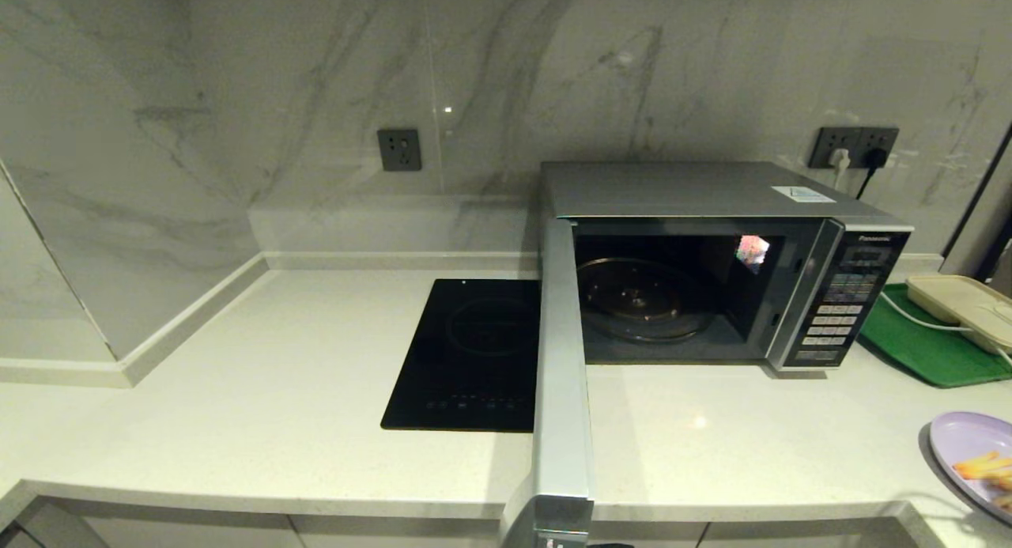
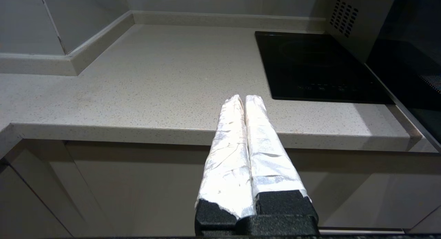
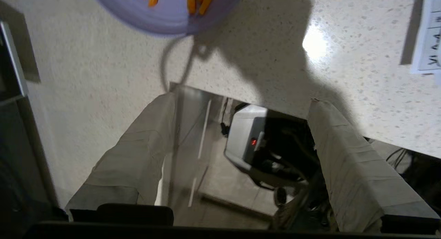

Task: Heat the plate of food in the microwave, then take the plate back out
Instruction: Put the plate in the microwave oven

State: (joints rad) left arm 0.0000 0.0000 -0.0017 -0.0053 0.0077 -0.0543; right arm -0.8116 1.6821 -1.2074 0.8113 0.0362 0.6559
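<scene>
The right pincer (image 3: 241, 97) hangs spread past the table (image 1: 277, 390) edge, nothing between its fingers; the left pincer (image 2: 245, 101), pressed together, idles at seven o'clock. At four o'clock the plate of food (image 1: 968, 453) looks stiff, slick, breakable, best pinched at its rim, though half cut off. Farther back, the microwave (image 1: 711, 192) stands open and empty.

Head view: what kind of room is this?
Most likely a home kitchen: a pale stone countertop with marble-look backsplash, a built-in black glass hob, and an open microwave plugged in by the wall sockets.
</scene>
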